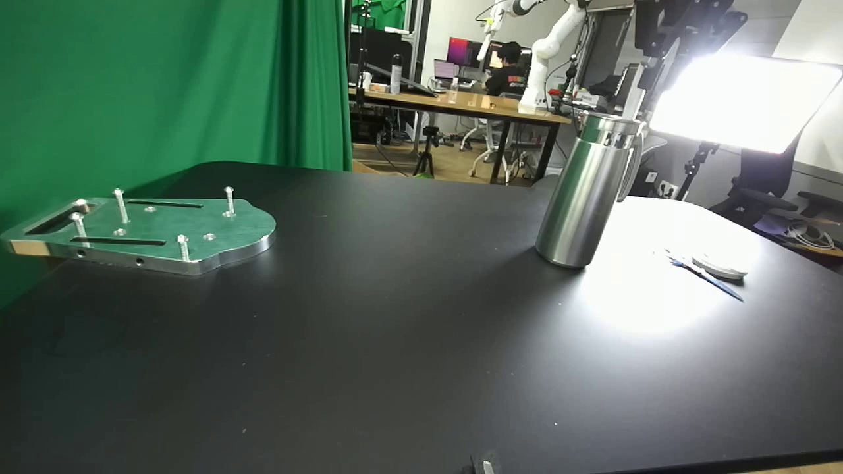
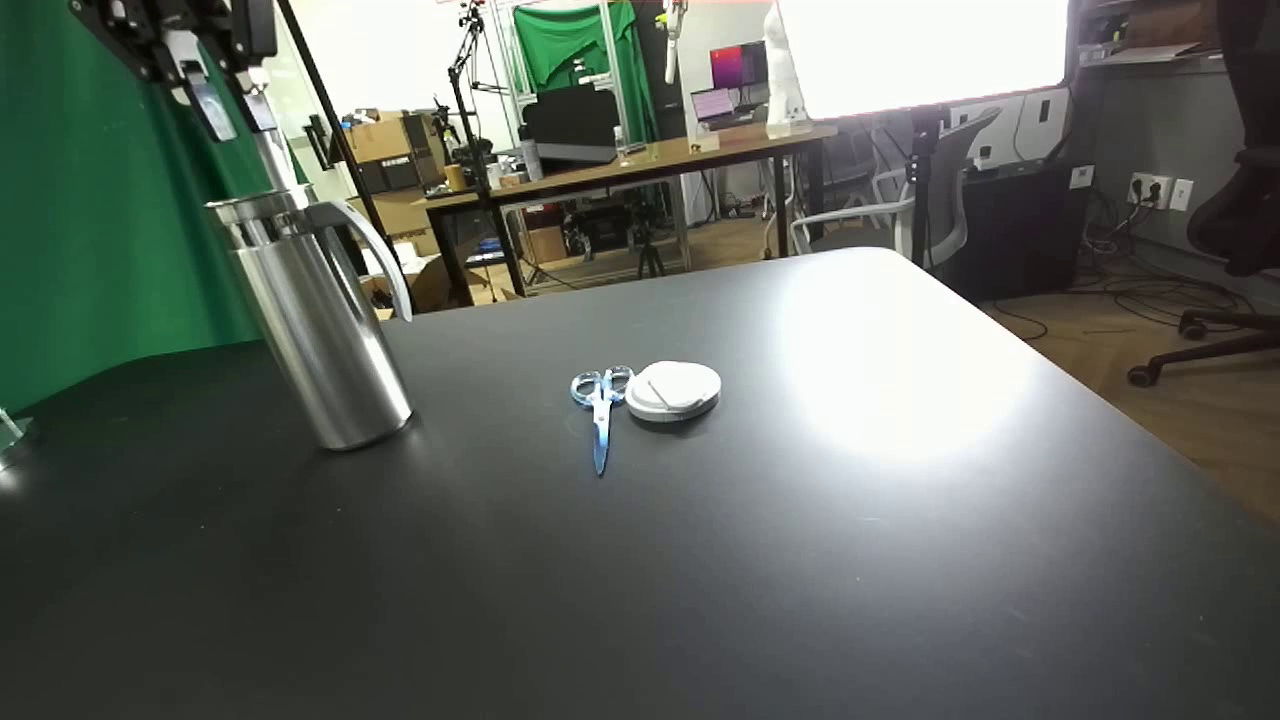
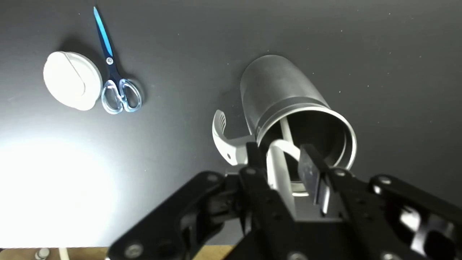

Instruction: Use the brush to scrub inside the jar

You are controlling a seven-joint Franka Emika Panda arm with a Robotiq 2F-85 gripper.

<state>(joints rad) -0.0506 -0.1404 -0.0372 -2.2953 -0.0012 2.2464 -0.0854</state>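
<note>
Matte black desk (image 1: 369, 329). Brushed-steel cylindrical jar (image 2: 325, 345) near far desk edge in both exterior views. White long-stemmed brush (image 3: 279, 169) sticks out of jar mouth, head hidden. Black fingers (image 3: 309, 173) spread around brush, gap on one side. My read: letting go of brush now.
</note>
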